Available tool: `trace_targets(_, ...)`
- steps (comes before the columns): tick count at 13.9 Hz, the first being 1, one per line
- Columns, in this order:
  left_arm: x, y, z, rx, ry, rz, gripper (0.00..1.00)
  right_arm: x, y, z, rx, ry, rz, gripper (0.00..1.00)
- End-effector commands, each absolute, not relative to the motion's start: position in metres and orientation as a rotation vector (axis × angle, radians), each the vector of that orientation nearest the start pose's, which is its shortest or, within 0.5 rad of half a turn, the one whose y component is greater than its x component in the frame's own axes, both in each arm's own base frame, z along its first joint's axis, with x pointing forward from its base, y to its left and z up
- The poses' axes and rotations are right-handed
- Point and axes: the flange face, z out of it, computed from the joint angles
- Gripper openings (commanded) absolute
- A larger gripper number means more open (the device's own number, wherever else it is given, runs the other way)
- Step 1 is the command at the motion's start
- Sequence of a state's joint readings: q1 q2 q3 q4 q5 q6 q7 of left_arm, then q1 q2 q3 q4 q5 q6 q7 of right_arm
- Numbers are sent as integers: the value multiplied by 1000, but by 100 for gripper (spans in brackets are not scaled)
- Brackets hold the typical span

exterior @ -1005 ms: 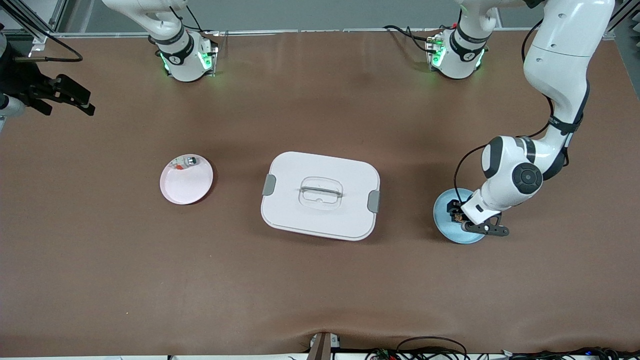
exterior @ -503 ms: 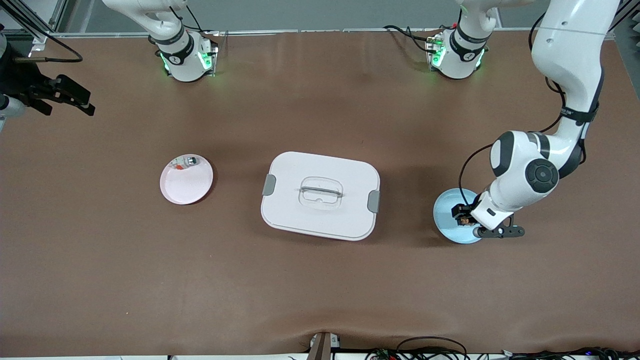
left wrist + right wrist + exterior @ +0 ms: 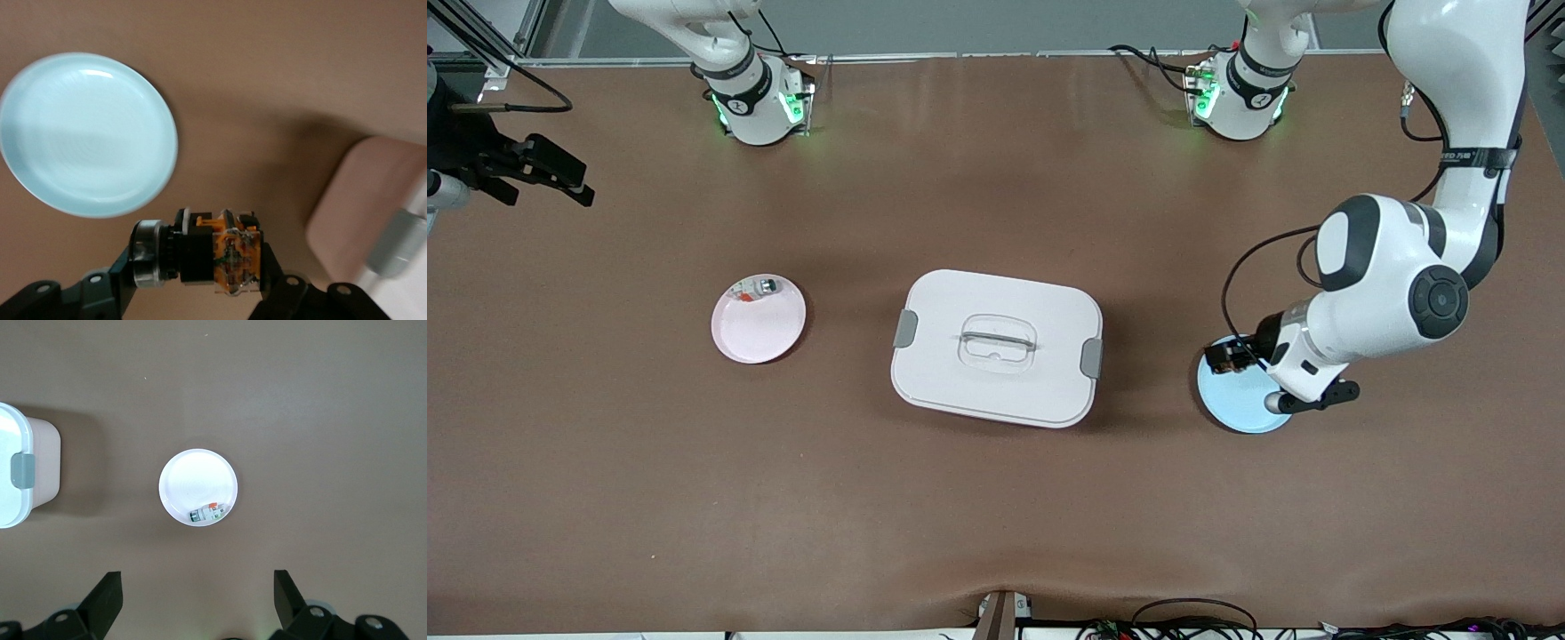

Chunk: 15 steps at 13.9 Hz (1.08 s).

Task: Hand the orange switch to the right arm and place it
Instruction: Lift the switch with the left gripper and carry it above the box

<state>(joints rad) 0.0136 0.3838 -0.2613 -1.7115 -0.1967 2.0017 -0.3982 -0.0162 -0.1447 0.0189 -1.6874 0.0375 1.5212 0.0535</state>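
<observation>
My fingers (image 3: 107,600) spread wide over table; white plate (image 3: 197,473) w/ small silver-white piece (image 3: 207,514), lidded box (image 3: 17,477) nearby.

A plain brown tabletop (image 3: 996,498) carries a pale blue plate (image 3: 1240,404) and a pale pink plate (image 3: 758,324). Between them sits a white box (image 3: 996,348) with two grey clips on its lid. On the pink plate lies a small silver-white piece (image 3: 758,288) with a red bit. The orange switch (image 3: 217,257) is black with an orange part. Both arms are white with black joint bands, and green lights glow at their bases.
</observation>
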Motion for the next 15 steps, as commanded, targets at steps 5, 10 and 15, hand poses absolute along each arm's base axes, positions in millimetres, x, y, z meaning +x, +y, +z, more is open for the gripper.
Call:
trace_targets(5, 617, -249, 453, -3388, -934, 484, 0, 508, -7, 655, -3104, 110, -37, 100)
trace_targets(10, 599, -310, 490, -3302, -1317, 701, 0, 526, -6, 634, -3105, 62, 7, 100)
trace_targets(15, 581, -364, 513, -3180, -1602, 893, 0, 518, 8, 642, -2869, -6, 53, 100)
